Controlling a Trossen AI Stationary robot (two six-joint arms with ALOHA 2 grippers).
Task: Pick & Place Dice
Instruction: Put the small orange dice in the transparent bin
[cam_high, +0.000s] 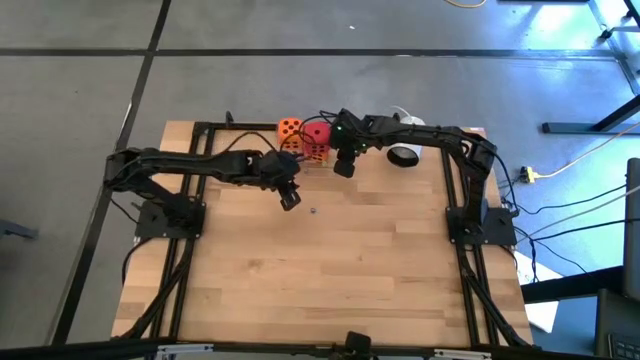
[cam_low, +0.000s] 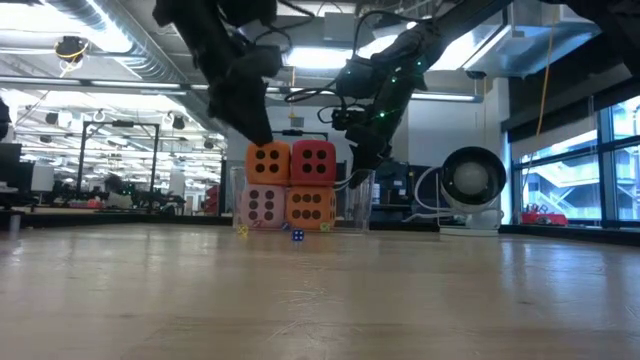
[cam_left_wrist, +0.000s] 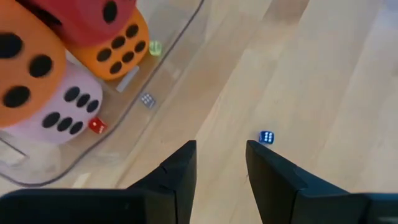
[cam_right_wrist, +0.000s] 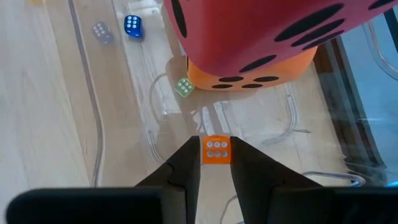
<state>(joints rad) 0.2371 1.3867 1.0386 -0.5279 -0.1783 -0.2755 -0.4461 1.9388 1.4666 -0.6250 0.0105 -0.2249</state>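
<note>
Four big dice stand two on two at the table's far edge: an orange die (cam_low: 268, 163) and a red die (cam_low: 313, 162) rest on a pale pink die (cam_low: 264, 205) and a second orange die (cam_low: 310, 206). My right gripper (cam_right_wrist: 216, 155) hangs just right of the stack, shut on a tiny orange die (cam_right_wrist: 217, 150). My left gripper (cam_left_wrist: 221, 155) is open and hovers in front of the stack, near a tiny blue die (cam_left_wrist: 266, 137) lying on the wood. My right gripper pinches the tiny orange die by two opposite side faces (cam_right_wrist: 206, 151), at the free ends of its two fingers. The fingers point down from above. The tiny die is lifted clear, its pipped face showing between the fingertips.
The stack stands on a clear plastic tray (cam_left_wrist: 168, 56). Tiny dice lie by it: green (cam_right_wrist: 183, 87), grey (cam_left_wrist: 147, 100), red (cam_left_wrist: 96, 126). A round white device (cam_low: 472, 180) stands right of the stack. Bare wood fills the near half of the table (cam_high: 330, 280).
</note>
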